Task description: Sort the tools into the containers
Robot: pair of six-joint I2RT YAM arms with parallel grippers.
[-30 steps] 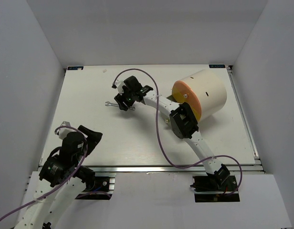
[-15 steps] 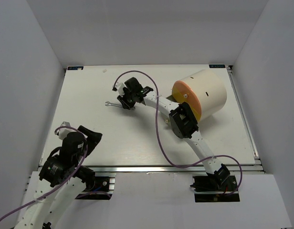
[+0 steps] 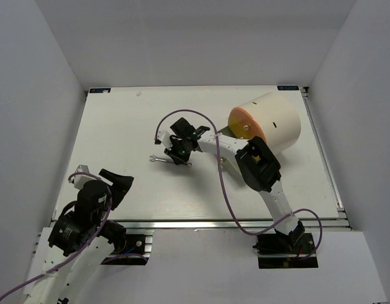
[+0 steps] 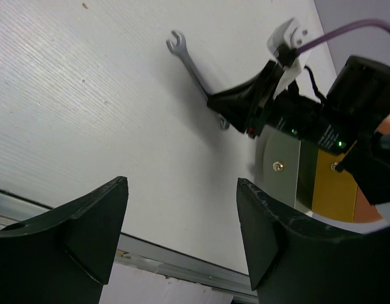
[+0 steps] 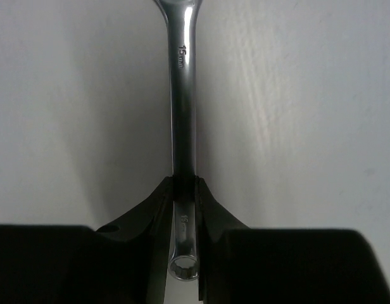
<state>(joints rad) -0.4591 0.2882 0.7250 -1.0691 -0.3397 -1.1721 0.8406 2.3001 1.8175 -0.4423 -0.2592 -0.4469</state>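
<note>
My right gripper (image 3: 176, 156) is shut on the silver wrench (image 3: 159, 158), near its ring end, over the middle of the white table. In the right wrist view the wrench (image 5: 182, 82) runs straight up from between my fingertips (image 5: 183, 185). In the left wrist view the wrench (image 4: 194, 73) sticks out from the right gripper. The cream-white drum (image 3: 271, 123) lies on its side at the back right, its orange and yellow face (image 3: 246, 128) turned left. My left gripper (image 4: 182, 218) is open and empty near the table's front left edge. No screwdrivers are in view.
A metal rail (image 3: 201, 222) runs along the table's front edge. Grey walls close in the left, back and right sides. The right arm's purple cable (image 3: 220, 183) loops over the table's middle.
My right gripper has moved toward the front and slightly right with the wrench, which has left its earlier spot. The right arm's elbow swung right. The left arm shifted slightly.
</note>
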